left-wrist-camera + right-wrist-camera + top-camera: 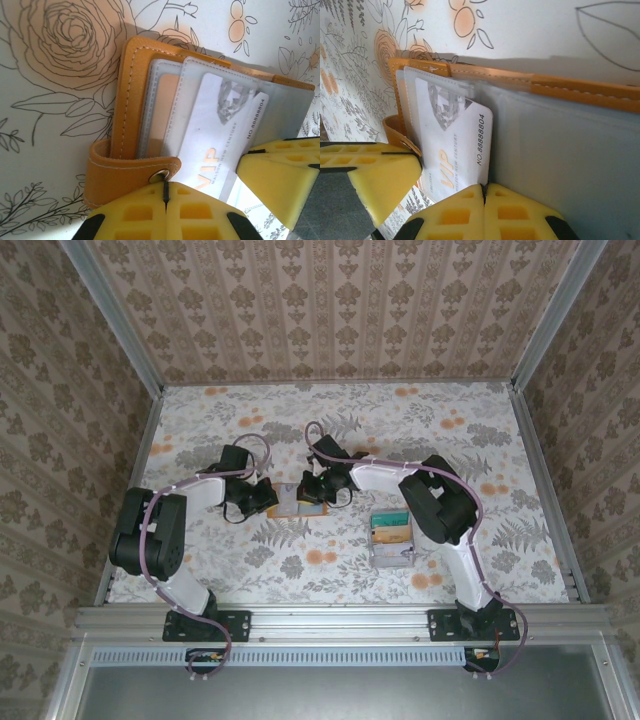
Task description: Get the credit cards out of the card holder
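The orange card holder [290, 502] lies open on the flowered table, its clear sleeves fanned out. In the left wrist view a white VIP credit card [220, 130] sticks partway out of a sleeve, and a tan-orange card [165, 110] sits inside another. My left gripper [165, 192] is shut on the tip of the holder's snap strap [130, 167]. My right gripper [484, 192] is shut on the near corner of the white card [450, 145], beside the grey-blue inner panel [560, 150]. The two grippers [262, 498] [318, 490] face each other across the holder.
A grey tray [392, 558] holding teal and yellow cards stands to the right of the holder, near the right arm's elbow. Patterned walls close in the table on three sides. Bare floral tabletop stretches behind and in front of the holder.
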Controlling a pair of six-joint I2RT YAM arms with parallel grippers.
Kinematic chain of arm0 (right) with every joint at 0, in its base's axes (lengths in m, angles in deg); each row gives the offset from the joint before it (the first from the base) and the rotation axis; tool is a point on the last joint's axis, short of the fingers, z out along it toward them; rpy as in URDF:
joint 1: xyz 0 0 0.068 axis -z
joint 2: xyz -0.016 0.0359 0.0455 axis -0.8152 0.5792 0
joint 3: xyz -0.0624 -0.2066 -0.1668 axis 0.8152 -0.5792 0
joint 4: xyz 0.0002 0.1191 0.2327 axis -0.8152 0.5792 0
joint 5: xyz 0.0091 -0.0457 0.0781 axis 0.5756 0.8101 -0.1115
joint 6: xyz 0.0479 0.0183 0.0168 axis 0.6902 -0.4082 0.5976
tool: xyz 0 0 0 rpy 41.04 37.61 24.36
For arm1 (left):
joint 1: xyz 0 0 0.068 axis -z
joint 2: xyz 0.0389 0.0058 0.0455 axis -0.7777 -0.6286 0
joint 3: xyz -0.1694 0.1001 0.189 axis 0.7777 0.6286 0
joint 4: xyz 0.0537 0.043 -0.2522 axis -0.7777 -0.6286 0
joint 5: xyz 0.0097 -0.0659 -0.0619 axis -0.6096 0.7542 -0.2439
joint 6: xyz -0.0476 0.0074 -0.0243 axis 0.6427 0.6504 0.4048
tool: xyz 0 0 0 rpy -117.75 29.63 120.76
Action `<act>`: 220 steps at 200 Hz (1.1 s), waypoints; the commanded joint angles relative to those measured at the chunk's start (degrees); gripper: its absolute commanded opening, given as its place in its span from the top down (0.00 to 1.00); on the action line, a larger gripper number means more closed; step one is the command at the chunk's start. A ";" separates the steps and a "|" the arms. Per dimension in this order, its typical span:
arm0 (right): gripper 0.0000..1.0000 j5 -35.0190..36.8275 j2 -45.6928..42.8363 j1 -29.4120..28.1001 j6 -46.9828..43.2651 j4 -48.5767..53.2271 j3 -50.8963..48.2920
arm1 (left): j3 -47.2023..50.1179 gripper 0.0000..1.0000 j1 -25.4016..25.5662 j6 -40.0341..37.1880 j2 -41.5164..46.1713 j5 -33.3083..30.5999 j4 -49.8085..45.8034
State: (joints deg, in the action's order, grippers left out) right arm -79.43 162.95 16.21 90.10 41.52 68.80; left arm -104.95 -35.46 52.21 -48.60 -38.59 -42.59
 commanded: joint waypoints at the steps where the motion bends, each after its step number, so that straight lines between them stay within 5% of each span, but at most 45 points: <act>1: 1.00 2.05 -1.85 0.52 -0.41 2.20 -1.51 | 0.60 1.00 -0.94 0.68 0.62 -2.88 -3.60; 80: 1.00 0.43 -2.39 0.89 -1.12 1.69 -1.87 | 0.73 1.00 -0.92 0.55 0.23 -2.18 -3.30; 96: 0.83 0.18 -1.69 0.44 -1.02 1.31 -1.23 | 0.58 1.00 -0.83 0.46 -0.10 -2.15 -3.22; 114: 0.76 0.06 -0.71 0.25 0.02 0.22 -0.80 | 0.73 1.00 -0.68 0.46 -0.44 -2.13 -3.10; 184: 0.79 -0.68 1.48 0.09 2.61 -2.31 -0.58 | 1.02 1.00 -0.30 0.63 -0.60 -1.88 -3.14; 220: 0.99 -0.06 1.00 0.42 2.61 -1.64 -1.30 | 0.78 1.00 -0.30 0.51 -0.65 -2.12 -3.48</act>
State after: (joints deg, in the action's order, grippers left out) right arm -80.15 162.78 16.69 91.96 38.94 67.53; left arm -104.92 -35.76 52.21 -48.19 -39.24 -43.42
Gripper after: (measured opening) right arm 0.059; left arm 0.046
